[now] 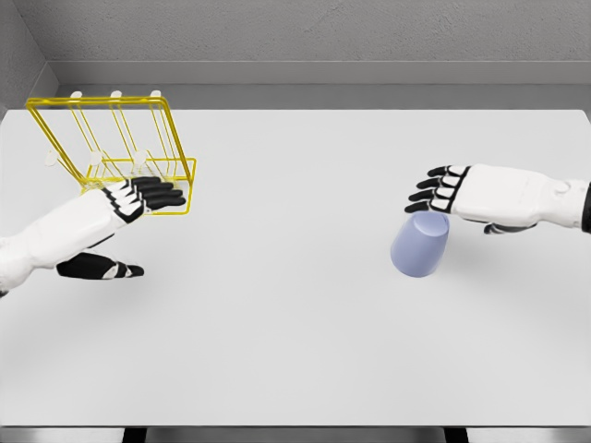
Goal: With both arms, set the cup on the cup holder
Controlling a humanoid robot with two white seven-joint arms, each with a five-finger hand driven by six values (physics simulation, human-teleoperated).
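Note:
A pale blue cup point(419, 245) stands upside down on the white table point(295, 351) at the right, its wider end down. My right hand point(441, 190) hovers just behind and above the cup, fingers stretched out flat and pointing left, holding nothing. A yellow wire cup holder point(115, 152) with white pegs stands at the far left of the table. My left hand point(148, 196) reaches toward the holder's front edge, its fingers extended over the lower frame and its thumb point(115, 270) spread apart below; nothing is in it.
Grey walls close off the back and left side beyond the table. The table's front edge runs along the bottom of the view.

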